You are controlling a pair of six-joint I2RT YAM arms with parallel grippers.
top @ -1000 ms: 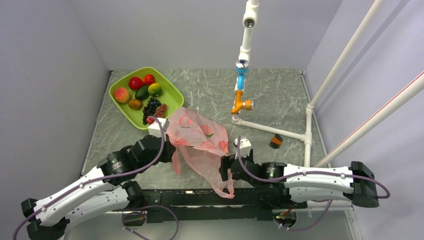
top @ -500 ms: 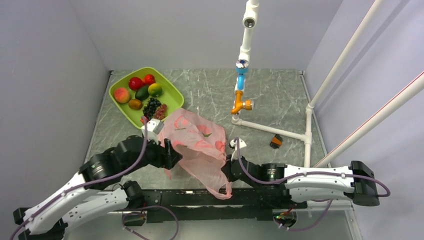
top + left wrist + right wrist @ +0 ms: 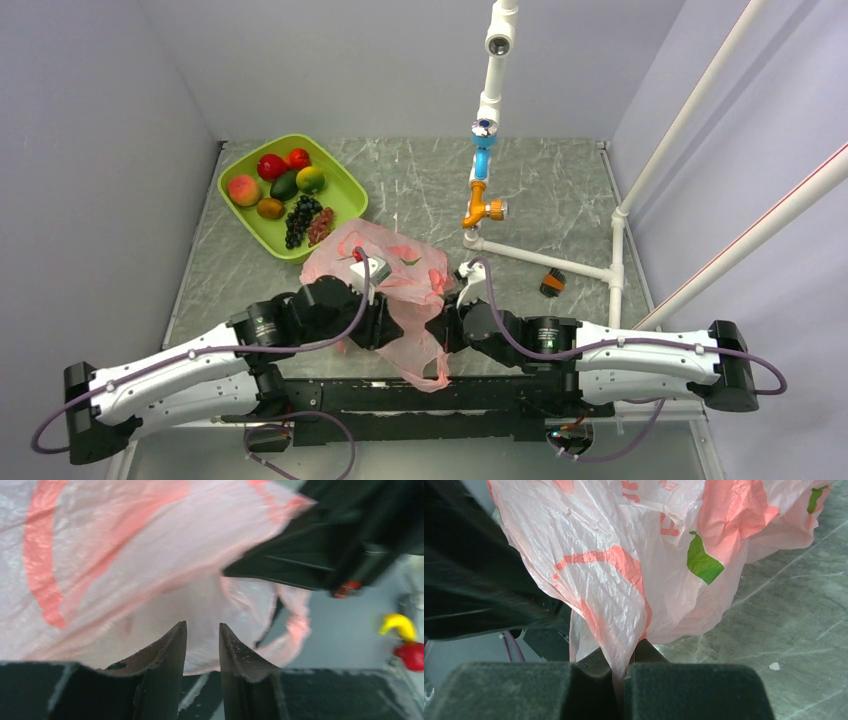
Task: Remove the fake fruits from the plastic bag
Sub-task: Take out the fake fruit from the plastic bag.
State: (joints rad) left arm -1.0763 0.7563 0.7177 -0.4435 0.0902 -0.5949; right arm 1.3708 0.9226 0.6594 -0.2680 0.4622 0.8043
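Note:
The pink plastic bag (image 3: 395, 275) with red fruit prints hangs bunched between my two arms, its handle trailing toward the near edge. My right gripper (image 3: 438, 325) is shut on a gathered fold of the plastic bag (image 3: 634, 580); the film runs down between its pads (image 3: 596, 662). My left gripper (image 3: 396, 324) points at the bag's lower left side, its fingers (image 3: 172, 645) a narrow gap apart, with the film just beyond the tips. A brown-orange oval fruit (image 3: 270, 208) and a reddish-brown grape bunch (image 3: 321, 226) lie in the green tray (image 3: 348, 190). What the bag holds is hidden.
The tray at the back left also carries a peach (image 3: 243, 189), red fruits (image 3: 271, 165), an avocado, a lime and a dark grape bunch (image 3: 300, 218). A white pipe frame (image 3: 540, 260) with a blue and orange tap (image 3: 482, 195) stands at the back right, a small black-orange part (image 3: 552, 283) beside it.
My left arm swung right from beside the tray to the bag's underside, its jaws opening wide and then narrowing. My right gripper closed on the bag and pulled it up into a bunch.

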